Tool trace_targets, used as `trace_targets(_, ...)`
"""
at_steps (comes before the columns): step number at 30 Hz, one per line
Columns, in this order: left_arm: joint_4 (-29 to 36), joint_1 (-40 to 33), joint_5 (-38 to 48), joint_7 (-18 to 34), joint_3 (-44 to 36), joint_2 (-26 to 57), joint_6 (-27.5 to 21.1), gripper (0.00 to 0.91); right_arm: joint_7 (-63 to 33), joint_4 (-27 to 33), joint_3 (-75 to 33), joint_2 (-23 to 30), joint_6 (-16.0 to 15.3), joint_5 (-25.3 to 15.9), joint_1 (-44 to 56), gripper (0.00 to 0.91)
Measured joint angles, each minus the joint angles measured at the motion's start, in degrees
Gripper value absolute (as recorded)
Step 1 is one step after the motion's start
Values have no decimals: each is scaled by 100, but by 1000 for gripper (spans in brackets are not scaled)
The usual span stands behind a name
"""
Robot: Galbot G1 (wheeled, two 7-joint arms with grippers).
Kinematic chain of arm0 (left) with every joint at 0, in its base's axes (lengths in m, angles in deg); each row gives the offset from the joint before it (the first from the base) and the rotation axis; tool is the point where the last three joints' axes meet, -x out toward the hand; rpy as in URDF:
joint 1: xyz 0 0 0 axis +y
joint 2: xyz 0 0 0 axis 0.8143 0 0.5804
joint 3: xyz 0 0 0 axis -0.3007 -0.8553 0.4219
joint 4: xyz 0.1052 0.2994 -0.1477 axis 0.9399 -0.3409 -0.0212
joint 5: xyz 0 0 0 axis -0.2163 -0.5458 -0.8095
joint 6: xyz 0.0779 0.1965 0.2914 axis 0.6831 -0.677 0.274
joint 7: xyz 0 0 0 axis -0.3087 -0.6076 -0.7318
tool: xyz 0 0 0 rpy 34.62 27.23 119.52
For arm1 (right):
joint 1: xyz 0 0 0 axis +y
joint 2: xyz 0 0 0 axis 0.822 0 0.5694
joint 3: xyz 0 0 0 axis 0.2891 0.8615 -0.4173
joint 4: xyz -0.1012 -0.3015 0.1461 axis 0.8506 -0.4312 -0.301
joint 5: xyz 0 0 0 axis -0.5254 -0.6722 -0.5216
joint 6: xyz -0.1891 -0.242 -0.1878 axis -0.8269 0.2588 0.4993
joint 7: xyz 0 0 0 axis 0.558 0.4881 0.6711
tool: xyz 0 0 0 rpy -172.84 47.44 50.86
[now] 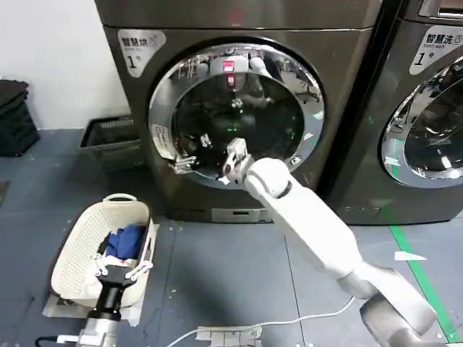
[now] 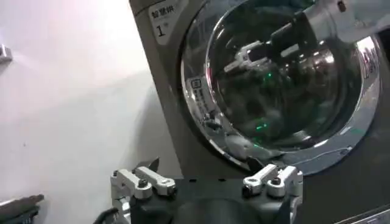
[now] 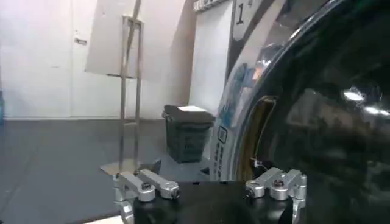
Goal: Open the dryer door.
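The large round dryer door (image 1: 237, 116), chrome-rimmed with dark tinted glass, is seen shut on the grey machine; contact is obscured by reflections. The right gripper (image 1: 233, 160), fingers spread, is raised to its lower glass, perhaps touching. The left gripper (image 1: 119, 271), fingers apart, is parked over a cream laundry basket (image 1: 76, 253).

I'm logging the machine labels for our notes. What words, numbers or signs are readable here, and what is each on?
"智慧烘" over "1", with a small mark too small to read: white label on the dryer front, upper left of the dryer door.
"智慧洗" over "1": white label on the second machine.
Small white sticker on the door's chrome rim: print too small to read.
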Motion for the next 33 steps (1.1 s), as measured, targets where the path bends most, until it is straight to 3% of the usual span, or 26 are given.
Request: trace_targets(33, 100, 130, -13, 2, -10, -13, 47, 907, -65, 740, 157, 491, 161, -153, -294, 907)
